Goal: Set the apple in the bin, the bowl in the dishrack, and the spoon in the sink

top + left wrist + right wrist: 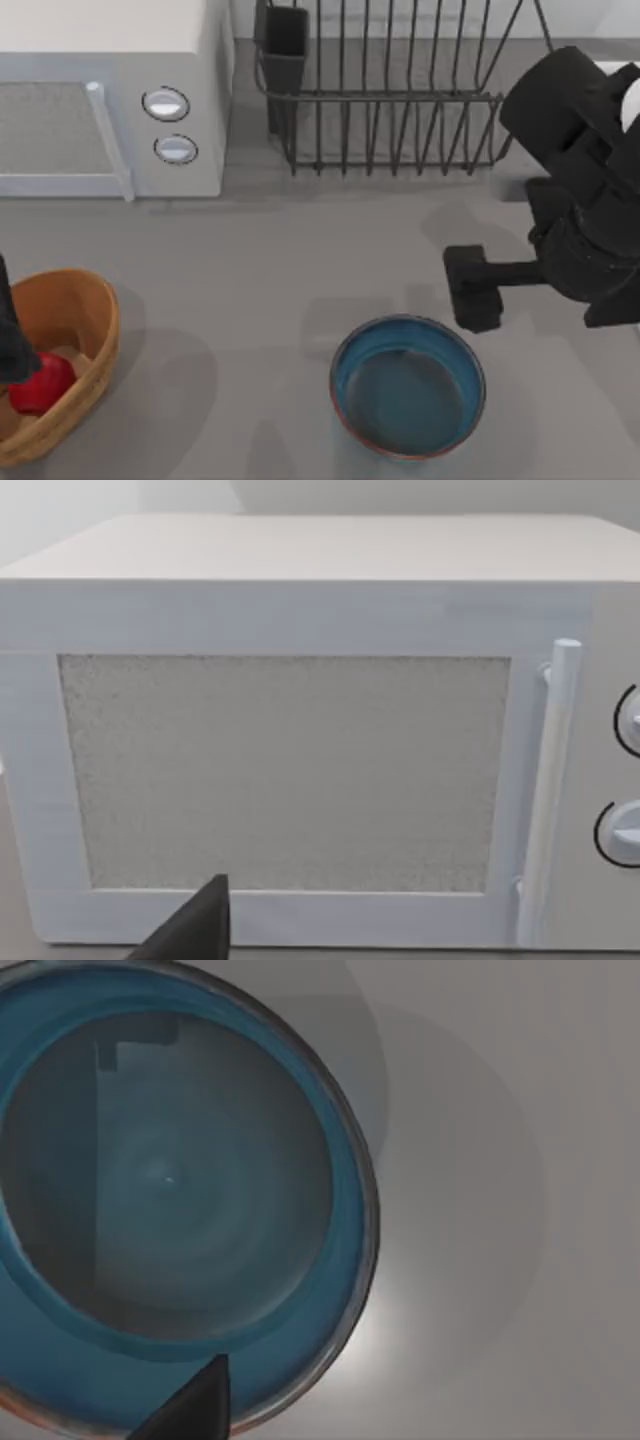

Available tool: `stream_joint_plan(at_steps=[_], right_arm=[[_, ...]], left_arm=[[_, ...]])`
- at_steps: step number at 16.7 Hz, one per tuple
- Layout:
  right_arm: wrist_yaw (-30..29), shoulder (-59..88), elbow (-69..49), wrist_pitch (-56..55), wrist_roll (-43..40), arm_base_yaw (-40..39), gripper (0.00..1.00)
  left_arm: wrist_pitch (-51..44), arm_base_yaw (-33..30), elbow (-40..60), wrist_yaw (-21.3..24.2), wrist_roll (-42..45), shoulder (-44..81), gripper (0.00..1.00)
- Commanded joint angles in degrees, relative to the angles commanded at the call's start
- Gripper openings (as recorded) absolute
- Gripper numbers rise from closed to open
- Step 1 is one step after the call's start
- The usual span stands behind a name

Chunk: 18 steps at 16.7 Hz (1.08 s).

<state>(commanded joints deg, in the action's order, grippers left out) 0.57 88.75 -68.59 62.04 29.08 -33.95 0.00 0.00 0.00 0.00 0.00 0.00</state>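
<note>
Blue glazed bowl (408, 385) sitting upright, empty, lower centre of frame on grey surface (270, 260). Red apple (40, 383) already down inside tan wooden bin (85, 300) at lower left, so first step looks done. Left claw (10, 340) at far left edge over bin, dark sliver only; can't tell open or closed. Left wrist view facing white microwave (300, 730).

Bowl step in hand, by the look of it. Right claw (472, 290) hanging just above-right of bowl rim, holding nothing; finger spread not readable. Right wrist view looking straight down into bowl (170, 1190).

Next move likely: drop onto near rim, pinch one wall, lift, carry up-frame to dark wire dishrack (390, 100) at top centre.

Microwave (110, 95) at upper left. Plain matte grey surface, pale wall behind rack.
</note>
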Motion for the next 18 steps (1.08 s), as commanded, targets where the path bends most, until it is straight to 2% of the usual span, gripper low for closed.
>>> stream_joint_plan(at_steps=[4, 11, 14, 18], right_arm=[[-0.5, 8.8, -7.8, 6.0, 3.0, -3.5, 1.00], [-0.5, 9.7, -8.4, 6.4, 3.2, -3.7, 1.00], [-0.6, 10.9, -5.3, 2.4, 3.2, -3.8, 1.00], [-0.6, 14.4, 1.9, -8.9, 3.4, -3.9, 1.00]], left_arm=[[0.0, 0.0, 0.0, 0.0, 0.0, 0.0, 1.00], [0.0, 0.0, 0.0, 0.0, 0.0, 0.0, 1.00], [0.0, 0.0, 0.0, 0.0, 0.0, 0.0, 1.00], [0.0, 0.0, 0.0, 0.0, 0.0, 0.0, 1.00]])
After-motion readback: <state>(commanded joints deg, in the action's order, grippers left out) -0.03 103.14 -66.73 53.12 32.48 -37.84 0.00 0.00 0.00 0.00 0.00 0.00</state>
